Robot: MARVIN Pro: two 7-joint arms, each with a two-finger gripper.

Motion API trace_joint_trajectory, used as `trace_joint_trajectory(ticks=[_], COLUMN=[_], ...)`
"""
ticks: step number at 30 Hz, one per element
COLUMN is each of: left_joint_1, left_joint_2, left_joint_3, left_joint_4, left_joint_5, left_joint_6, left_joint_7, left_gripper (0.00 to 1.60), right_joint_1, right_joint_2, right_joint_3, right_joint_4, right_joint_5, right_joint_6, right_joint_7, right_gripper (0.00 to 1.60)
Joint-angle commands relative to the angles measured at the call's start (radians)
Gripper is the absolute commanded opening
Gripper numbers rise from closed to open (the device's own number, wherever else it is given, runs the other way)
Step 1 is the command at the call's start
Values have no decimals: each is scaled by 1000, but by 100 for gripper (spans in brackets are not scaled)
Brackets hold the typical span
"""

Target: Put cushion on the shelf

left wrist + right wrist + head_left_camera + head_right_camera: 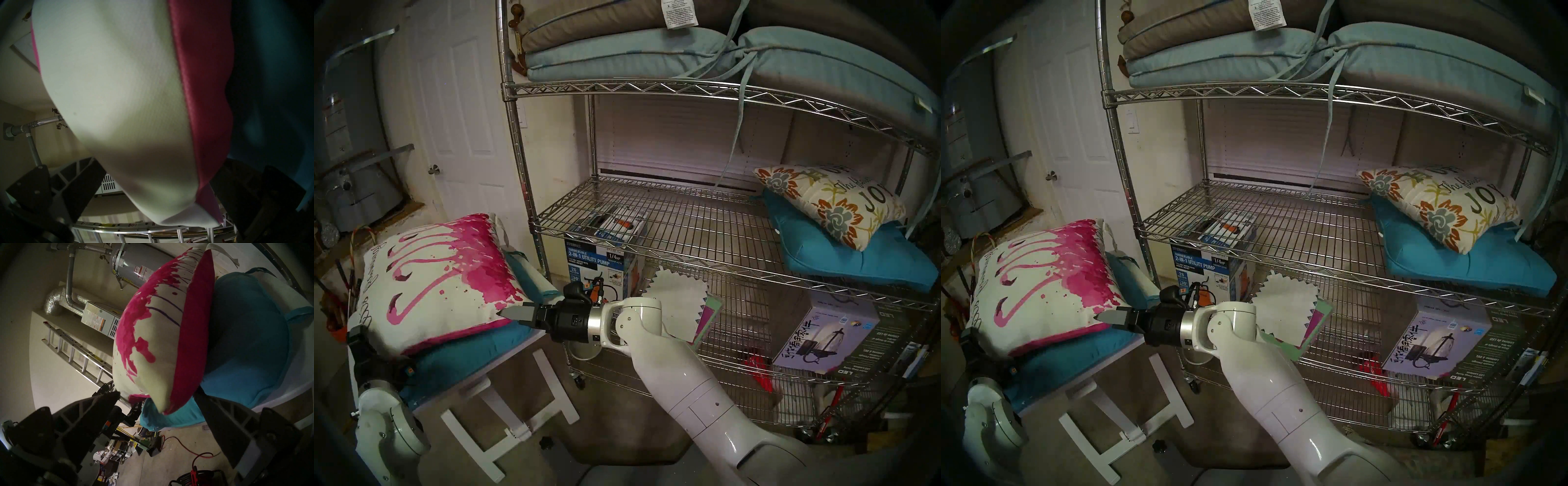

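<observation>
The cushion [432, 281] [1042, 288], white with a pink flamingo print and a red back, lies tilted on a teal cushion [466, 353] on the small white folding table [524, 343] at the left. My right gripper [504, 315] [157, 393] is open, its fingers straddling the cushion's near right corner [161, 361] without pinching it. My left gripper [356, 334] [158, 165] is open too, one finger on each side of the cushion's near left corner [119, 84]. The chrome wire shelf [653, 220] [1263, 220] stands to the right, the left part of its middle tier bare.
A floral "JOY" cushion [829, 203] on a teal one [857, 264] fills the middle tier's right end. Flat cushions [619, 51] are stacked on the top tier. A pump box [595, 264] and a lantern box [823, 339] sit on the tier below the middle one. A white door [456, 101] is behind the table.
</observation>
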Motion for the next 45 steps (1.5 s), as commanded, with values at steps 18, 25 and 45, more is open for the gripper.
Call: trace_joint_trajectory(ticks=[18, 25, 45], left_joint_1=[-3, -4, -5], left_joint_2=[-3, -4, -8], left_joint_3=[-4, -4, -5], left_joint_4=[-20, -20, -21], left_joint_5=[3, 4, 7], left_joint_6=[-2, -3, -7], left_joint_7=[4, 3, 2], left_gripper=[160, 160, 160], right_joint_1=[105, 138, 174], right_joint_2=[-92, -115, -150], right_joint_3=[-48, -73, -34], right_joint_4=[36, 84, 153], right_joint_5=[43, 55, 87], right_joint_6=[-12, -33, -77], right_joint_7=[-50, -55, -92], right_gripper=[160, 160, 160])
